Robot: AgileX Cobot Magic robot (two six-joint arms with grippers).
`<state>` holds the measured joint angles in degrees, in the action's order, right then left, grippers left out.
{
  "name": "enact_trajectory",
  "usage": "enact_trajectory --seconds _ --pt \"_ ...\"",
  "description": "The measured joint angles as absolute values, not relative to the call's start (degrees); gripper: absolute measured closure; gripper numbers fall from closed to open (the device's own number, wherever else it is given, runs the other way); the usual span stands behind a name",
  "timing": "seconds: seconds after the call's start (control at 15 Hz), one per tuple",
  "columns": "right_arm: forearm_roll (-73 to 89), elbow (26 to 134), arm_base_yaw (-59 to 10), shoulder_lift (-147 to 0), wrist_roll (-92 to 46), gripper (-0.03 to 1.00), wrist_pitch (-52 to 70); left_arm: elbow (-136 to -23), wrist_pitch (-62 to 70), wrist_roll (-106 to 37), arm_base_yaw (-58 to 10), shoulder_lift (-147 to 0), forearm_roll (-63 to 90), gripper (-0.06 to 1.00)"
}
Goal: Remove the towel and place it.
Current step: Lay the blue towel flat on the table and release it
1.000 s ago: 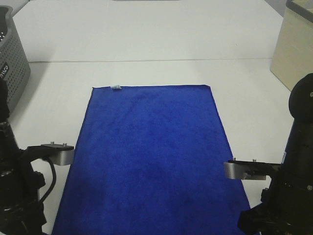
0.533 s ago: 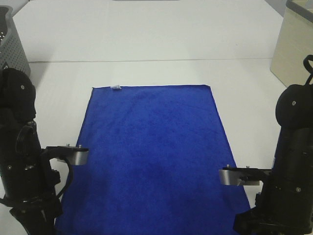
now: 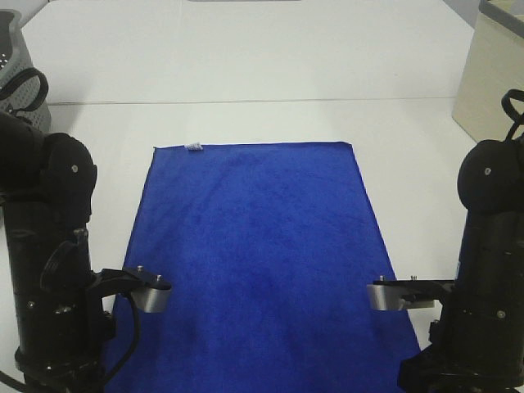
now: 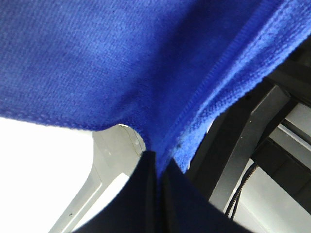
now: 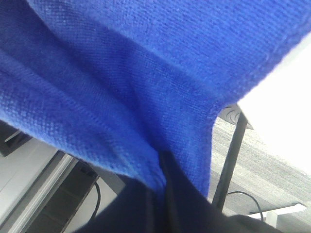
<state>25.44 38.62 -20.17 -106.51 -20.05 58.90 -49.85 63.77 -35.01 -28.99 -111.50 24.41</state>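
Observation:
The royal-blue towel [image 3: 254,254] lies flat on the white table [image 3: 246,65], with its small white tag [image 3: 194,147] at the far left corner. Its near edge runs off the bottom of the exterior high view. My left arm [image 3: 49,286] stands at the towel's near left corner and my right arm [image 3: 483,278] at its near right corner. Both grippers are hidden below the arms in that view. In the left wrist view my left gripper [image 4: 158,162] is shut on the towel's hem [image 4: 218,97]. In the right wrist view my right gripper [image 5: 163,162] is shut on the towel [image 5: 121,73].
A grey slotted basket [image 3: 10,49] stands at the far left edge. A beige box [image 3: 491,82] stands at the far right. A seam [image 3: 246,101] crosses the table behind the towel. Table legs and cables show below the table in both wrist views.
More of the left arm now shows in the exterior high view. The left arm has moved right, towards the towel's near left corner. The right arm has shifted slightly. The towel lies as before.

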Motion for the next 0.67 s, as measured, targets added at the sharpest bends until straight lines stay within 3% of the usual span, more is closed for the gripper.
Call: enact_trajectory --seconds 0.67 --pt "26.81 38.62 -20.17 -106.51 -20.57 0.91 60.45 -49.85 65.26 -34.15 -28.99 -111.5 25.21 0.94"
